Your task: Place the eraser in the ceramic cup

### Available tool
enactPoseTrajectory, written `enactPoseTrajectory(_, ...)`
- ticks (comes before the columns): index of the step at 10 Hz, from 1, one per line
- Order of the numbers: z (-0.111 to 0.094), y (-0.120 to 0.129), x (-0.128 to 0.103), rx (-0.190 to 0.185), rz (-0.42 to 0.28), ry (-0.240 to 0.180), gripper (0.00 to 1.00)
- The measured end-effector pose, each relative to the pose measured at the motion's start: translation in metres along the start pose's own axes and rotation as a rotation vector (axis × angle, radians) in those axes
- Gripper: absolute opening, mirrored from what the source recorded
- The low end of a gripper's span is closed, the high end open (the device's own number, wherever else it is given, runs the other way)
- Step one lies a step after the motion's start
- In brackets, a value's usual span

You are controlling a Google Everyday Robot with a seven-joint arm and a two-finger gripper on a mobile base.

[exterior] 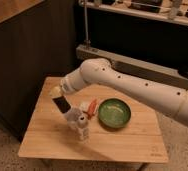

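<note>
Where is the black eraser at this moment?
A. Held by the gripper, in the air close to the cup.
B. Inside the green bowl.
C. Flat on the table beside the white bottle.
A: the eraser hangs from the gripper above the table, just left of the ceramic cup.

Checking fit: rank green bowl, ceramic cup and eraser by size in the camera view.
Largest: green bowl.
Then eraser and ceramic cup, too alike to rank.
The gripper holds the eraser above-left of the cup.
</note>
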Motion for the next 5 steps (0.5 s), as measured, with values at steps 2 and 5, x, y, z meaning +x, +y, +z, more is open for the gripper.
enactPoseTrajectory(2,-0.004,0.002,-0.007,-0.011,0.012,-0.002,0.09)
enactPoseTrajectory(5,-0.012,0.01,-0.017,-0.044,0.051,-0.015,0.09)
